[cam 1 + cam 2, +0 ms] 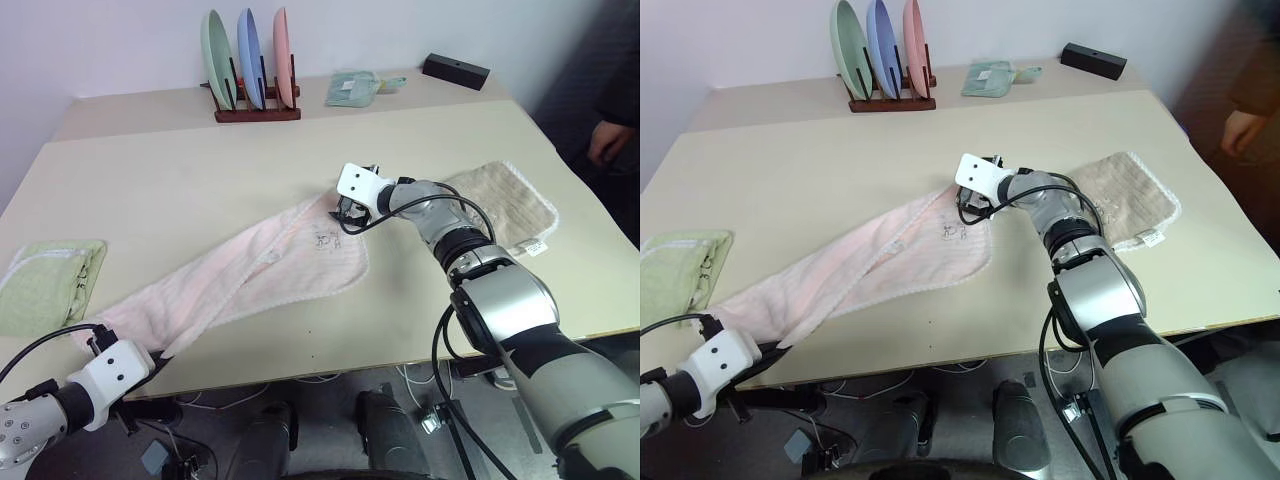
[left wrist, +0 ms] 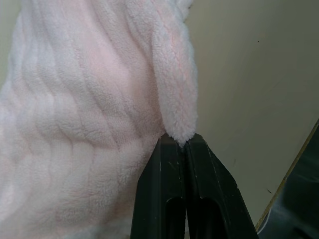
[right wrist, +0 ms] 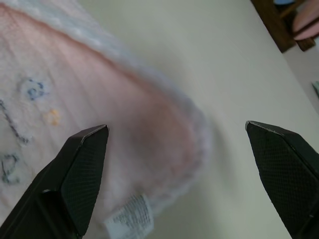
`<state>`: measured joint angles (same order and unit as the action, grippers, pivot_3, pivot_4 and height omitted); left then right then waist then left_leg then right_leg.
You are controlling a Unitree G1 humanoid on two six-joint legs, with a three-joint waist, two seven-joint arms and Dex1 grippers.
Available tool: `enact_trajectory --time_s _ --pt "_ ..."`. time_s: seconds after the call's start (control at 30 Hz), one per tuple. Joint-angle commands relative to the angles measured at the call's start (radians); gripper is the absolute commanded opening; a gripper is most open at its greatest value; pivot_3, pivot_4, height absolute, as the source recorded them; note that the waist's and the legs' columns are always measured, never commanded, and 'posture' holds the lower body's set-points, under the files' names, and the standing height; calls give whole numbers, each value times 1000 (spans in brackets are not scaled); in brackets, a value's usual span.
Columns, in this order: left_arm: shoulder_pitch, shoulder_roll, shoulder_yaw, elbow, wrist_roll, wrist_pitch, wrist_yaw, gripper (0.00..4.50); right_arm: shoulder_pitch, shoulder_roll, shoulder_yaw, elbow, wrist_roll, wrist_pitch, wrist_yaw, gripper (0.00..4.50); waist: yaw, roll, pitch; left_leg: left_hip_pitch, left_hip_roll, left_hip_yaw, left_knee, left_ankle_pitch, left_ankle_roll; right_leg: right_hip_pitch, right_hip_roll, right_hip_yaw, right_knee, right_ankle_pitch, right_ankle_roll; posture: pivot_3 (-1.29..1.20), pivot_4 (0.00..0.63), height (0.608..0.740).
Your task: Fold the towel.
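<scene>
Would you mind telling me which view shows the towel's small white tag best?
The right wrist view: the tag sits close up at the towel corner. The left wrist view shows only pink pile; the head views show no tag on the towel.

The towel's printed mark is too small to read. A person's hand is cut off by the picture's edge.

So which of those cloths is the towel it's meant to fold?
On the beige table, look for the longest cloth, lying slantwise from the near left edge toward the middle. That is the towel: pale pink, fluffy, white-edged, with a small printed mark. The green cloth at its left and the tan cloth at its right are smaller.
</scene>
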<state>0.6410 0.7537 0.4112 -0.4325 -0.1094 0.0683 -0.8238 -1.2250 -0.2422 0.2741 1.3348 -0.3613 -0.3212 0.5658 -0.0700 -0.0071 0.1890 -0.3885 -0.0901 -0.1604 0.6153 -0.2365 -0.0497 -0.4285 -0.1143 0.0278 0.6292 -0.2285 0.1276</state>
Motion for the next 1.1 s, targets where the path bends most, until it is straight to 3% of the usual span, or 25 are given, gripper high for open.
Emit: enact_trajectory --time_s 0.03,0.17,0.23,0.47,0.53,0.63,0.8,1.1 --pt "43 -11 17 -11 12 -3 -2 0 -31 14 -11 6 -9 43 -56 3174 0 0 0 0 0 0 0 0 0 0 0 0 0 0 0 0 150 738" --pt "62 -19 24 -36 13 3 3 0 -26 22 -48 7 17 74 -63 962 -1 0 0 0 0 0 0 0 0 0 0 0 0 0 0 0 150 738" --pt "64 -22 25 -45 12 8 6 0 -20 18 -48 5 10 73 -65 61 0 0 0 0 0 0 0 0 0 0 0 0 0 0 0 0 150 738" --pt "11 -25 28 -52 -1 28 30 0 18 -28 -73 -21 31 74 -42 61 3 0 0 0 0 0 0 0 0 0 0 0 0 0 0 0 150 738" --pt "-12 -25 31 -51 -14 38 27 0 50 -45 -98 -39 70 99 48 61 2 0 0 0 0 0 0 0 0 0 0 0 0 0 0 0 150 738" --pt "-53 -19 14 -39 -19 46 20 0 98 -53 -159 -95 161 176 187 883 1 0 0 0 0 0 0 0 0 0 0 0 0 0 0 0 150 738" --pt "-121 -11 -31 -8 -11 48 11 0 142 -48 -215 -214 239 329 210 3257 -1 0 0 1 1 0 0 0 0 0 1 0 1 0 0 0 150 738" --pt "-210 1 -88 26 -5 50 10 0 204 -13 -278 -382 374 664 251 3257 1 0 0 1 1 0 0 0 0 0 1 0 1 0 0 0 150 738"
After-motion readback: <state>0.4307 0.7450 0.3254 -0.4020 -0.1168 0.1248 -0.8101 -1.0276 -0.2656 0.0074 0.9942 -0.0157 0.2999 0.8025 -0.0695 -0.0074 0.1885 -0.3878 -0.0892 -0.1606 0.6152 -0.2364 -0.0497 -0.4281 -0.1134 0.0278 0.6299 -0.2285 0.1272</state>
